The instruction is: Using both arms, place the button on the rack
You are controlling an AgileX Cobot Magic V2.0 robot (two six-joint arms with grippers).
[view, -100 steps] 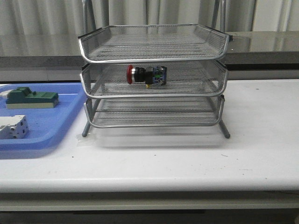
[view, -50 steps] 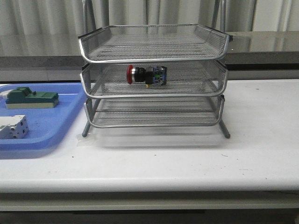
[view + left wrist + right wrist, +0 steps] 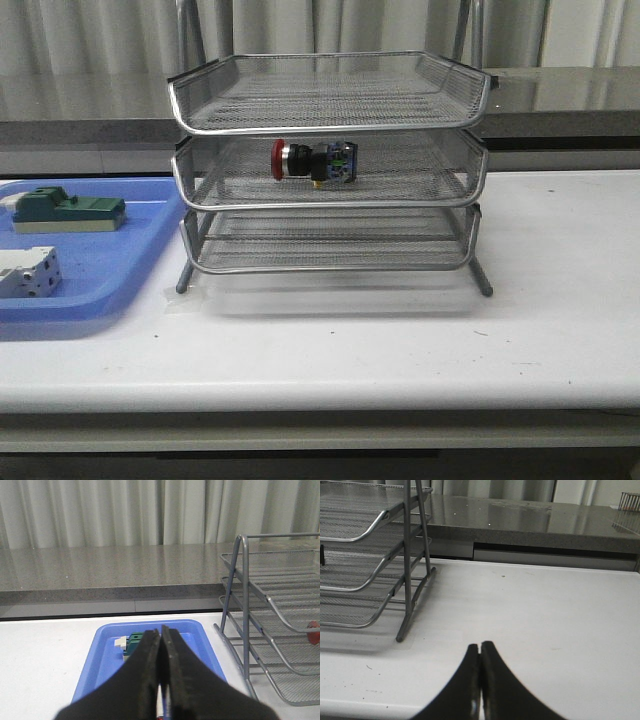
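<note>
Left gripper point(image 3: 160, 680): fingers pressing together, holding nothing.
Right gripper point(image 3: 480, 680): closed, empty.
Tray point(image 3: 120, 270): blue plastic, carrying green block point(image 3: 68, 212) and white block point(image 3: 28, 272).
Button point(image 3: 312, 161): lying sideways in rack's point(image 3: 330, 125) middle mesh tier.

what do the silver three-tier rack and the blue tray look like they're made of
Silver three-tier rack: looks like metal, with see-through woven mesh trays, shiny wire rims and thin rod legs. Blue tray: probably moulded plastic, judging by its uniform colour, smooth rounded rim and soft sheen.
</note>
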